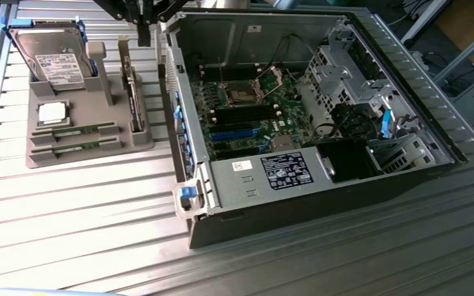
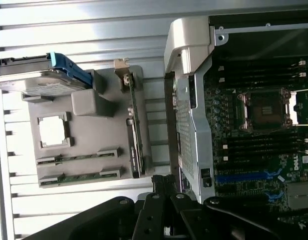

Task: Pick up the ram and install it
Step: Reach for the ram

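Two ram sticks lie flat in slots at the front of a grey holder: one ram behind, the other ram in front. The wrist view shows the same pair, one ram and the other ram. My gripper hangs high at the back, above the gap between the holder and the open computer case. It is shut and holds nothing. Its dark fingers show at the edge of the wrist view. Black memory slots lie on the motherboard inside the case.
The holder also carries a hard drive, a square processor and an upright card. The case's raised side wall stands between the holder and the motherboard. Ribbed metal table surrounds everything.
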Motion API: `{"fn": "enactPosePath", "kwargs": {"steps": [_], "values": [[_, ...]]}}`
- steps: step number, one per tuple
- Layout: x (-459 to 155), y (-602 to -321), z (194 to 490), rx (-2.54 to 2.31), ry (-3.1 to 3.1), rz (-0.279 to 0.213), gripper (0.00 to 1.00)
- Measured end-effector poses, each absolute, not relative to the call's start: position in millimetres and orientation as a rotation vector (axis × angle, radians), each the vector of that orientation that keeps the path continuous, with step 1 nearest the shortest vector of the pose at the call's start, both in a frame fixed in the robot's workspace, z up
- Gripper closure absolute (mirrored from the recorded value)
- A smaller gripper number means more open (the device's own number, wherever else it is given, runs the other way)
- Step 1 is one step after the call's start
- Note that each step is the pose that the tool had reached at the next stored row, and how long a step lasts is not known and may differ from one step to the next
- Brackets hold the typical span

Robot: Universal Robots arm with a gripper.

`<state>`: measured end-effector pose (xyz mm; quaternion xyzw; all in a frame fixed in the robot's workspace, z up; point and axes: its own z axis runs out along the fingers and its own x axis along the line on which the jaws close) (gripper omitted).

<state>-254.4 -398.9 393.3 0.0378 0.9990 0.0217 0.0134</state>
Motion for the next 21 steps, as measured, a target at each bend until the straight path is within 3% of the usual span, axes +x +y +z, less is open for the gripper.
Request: {"fn": "enactPosePath", "kwargs": {"steps": [21], "values": [[-308, -399, 393, 0.118, 3.111, 0.068, 0.9]]}}
